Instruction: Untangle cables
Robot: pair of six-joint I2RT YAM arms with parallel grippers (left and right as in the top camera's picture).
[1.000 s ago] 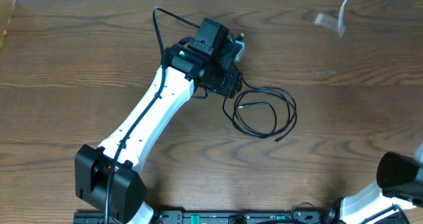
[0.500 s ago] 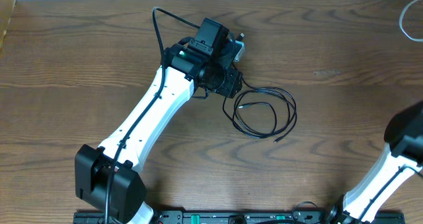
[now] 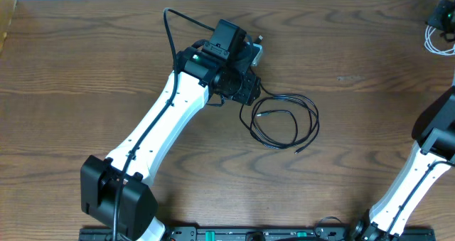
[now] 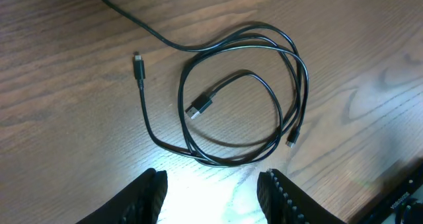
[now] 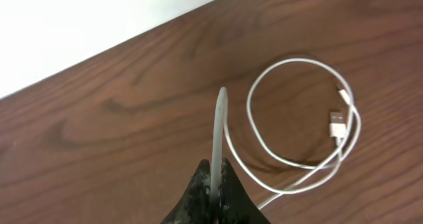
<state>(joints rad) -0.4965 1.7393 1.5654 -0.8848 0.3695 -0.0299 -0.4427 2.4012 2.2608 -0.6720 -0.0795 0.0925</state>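
Strand of white cable [image 5: 338, 126] clamped in right hand [image 5: 217, 178], loop on worktop [image 5: 99, 138], far upper right overhead. Lower slack, let go clear. Left hand [image 4: 215, 184] spread, empty, over black cables [image 4: 198, 107], centre.

One white cable [image 5: 338, 126] is counted, with two plug ends. Among the black cables [image 4: 228, 162] three plug ends are counted; how many separate cords are looped there cannot be told. Two arms are seen, the left arm [image 3: 167, 120] and the right arm [image 3: 412, 184].
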